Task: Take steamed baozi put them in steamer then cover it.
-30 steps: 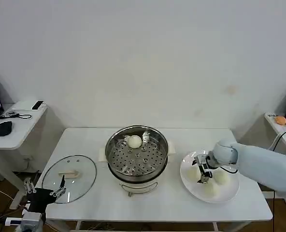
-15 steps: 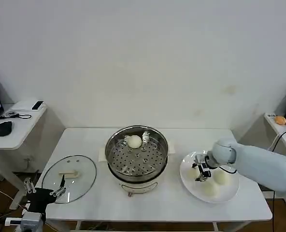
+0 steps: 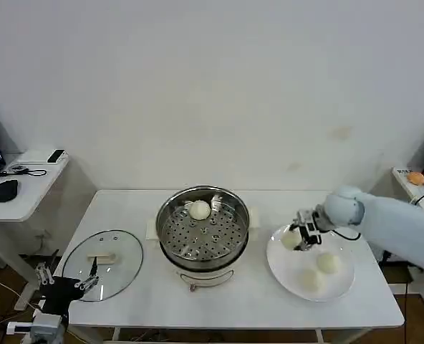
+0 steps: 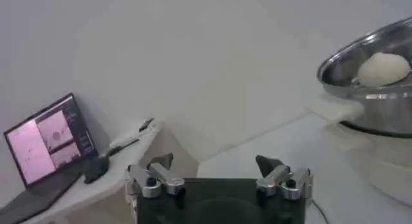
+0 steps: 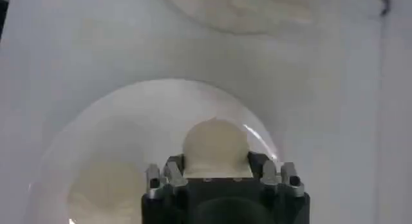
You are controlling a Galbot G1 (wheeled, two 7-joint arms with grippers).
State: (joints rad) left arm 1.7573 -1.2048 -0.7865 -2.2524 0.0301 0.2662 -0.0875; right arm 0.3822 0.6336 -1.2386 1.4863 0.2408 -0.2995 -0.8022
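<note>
On the white table [image 3: 133,208], the right gripper [image 3: 303,234], right of the steamer [image 3: 203,228], is clamping a baozi [image 3: 290,240] that risks slipping if squeezed unevenly.

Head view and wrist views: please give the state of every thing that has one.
Steamer: uncovered, one baozi inside.
Cover: flat on table, left of steamer.
Plate: two baozi resting.
Right pincer: shut on a baozi above plate.
Left pincer: open, parked.
</note>
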